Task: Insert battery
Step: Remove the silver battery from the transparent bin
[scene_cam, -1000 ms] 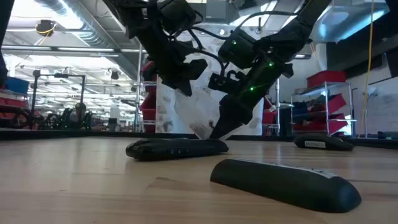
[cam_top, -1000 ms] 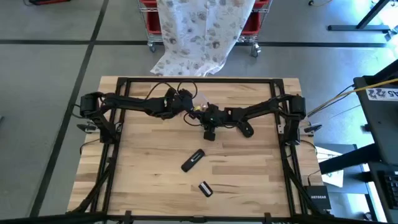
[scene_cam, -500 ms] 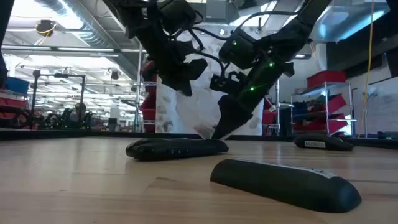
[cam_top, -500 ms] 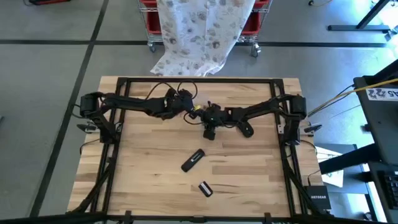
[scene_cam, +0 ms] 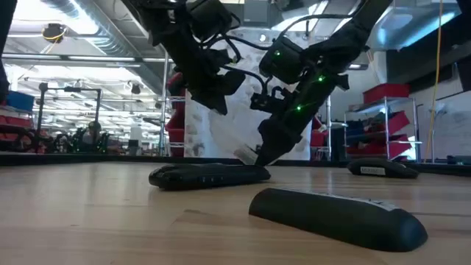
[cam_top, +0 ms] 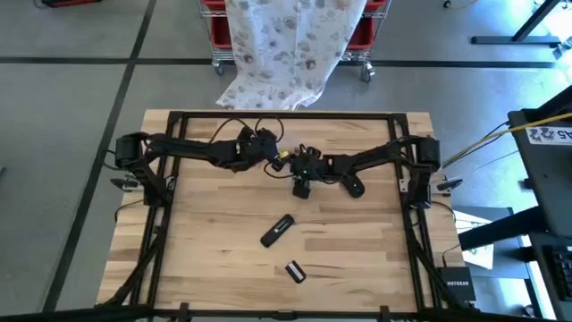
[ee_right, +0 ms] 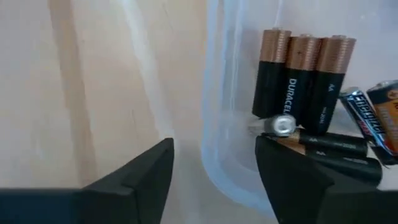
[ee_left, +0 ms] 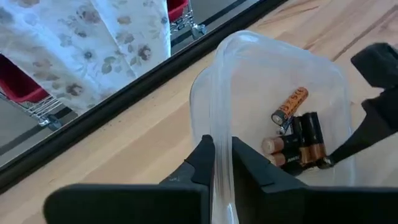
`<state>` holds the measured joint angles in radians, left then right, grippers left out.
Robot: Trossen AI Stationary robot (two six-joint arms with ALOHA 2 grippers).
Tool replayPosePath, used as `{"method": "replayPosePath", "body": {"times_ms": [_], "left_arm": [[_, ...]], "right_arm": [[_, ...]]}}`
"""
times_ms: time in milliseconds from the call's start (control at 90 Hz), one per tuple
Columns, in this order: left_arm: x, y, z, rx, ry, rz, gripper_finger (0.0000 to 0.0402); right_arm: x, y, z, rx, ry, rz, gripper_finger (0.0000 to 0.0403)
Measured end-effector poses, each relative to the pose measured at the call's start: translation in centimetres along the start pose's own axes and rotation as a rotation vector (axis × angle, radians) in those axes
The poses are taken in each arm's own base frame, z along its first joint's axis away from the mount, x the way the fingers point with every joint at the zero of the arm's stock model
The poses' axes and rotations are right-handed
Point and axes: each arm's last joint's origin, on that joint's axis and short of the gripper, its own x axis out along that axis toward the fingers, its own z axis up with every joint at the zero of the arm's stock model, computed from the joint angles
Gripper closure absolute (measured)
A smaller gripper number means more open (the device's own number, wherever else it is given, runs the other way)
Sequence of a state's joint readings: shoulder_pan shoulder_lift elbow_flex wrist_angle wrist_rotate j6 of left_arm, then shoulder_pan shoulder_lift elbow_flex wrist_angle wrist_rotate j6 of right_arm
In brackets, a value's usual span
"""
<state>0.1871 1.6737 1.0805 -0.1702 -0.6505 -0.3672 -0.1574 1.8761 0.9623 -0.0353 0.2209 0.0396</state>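
Observation:
A clear plastic container [ee_left: 280, 68] stands at the table's far middle with several AA batteries [ee_right: 305, 74] lying on its bottom. My left gripper [ee_left: 222, 163] is shut on its rim. My right gripper [ee_right: 214, 168] is open, one finger outside the container's wall [ee_right: 214, 137] and one inside by the batteries. A black remote [cam_top: 277, 230] lies flat on the table's middle. A small black cover [cam_top: 295, 271] lies nearer the front edge. My left gripper pinches the container's rim [ee_left: 221, 134] between its two fingers, one inside the wall and one outside. The fingers come slanting down from the table's left. My right gripper's inner finger [ee_right: 292, 177] is next to a loose battery [ee_right: 283, 126]; whether they touch I cannot tell.
A black frame [cam_top: 286, 114] runs around the table's edges. Beyond the far edge stands a red cart draped with patterned cloth [cam_top: 290, 45]. Bare wood lies to the left and right of the remote.
My right gripper has shifted slightly toward the far edge, closer in at the container. The container, remote and cover stay where they were.

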Motion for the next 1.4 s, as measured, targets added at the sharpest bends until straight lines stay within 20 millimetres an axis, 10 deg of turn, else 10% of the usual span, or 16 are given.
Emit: {"method": "replayPosePath", "body": {"times_ms": [522, 1400], "left_arm": [[0.0, 0.0, 0.1, 0.002, -0.007, 0.010, 0.0390], [-0.1, -0.1, 0.0, 0.010, -0.002, 0.000, 0.0390]], "right_arm": [[0.6, 0.1, 0.1, -0.012, -0.028, -0.007, 0.0191], [0.5, 0.3, 0.7, -0.069, -0.033, 0.038, 0.0362]]}}
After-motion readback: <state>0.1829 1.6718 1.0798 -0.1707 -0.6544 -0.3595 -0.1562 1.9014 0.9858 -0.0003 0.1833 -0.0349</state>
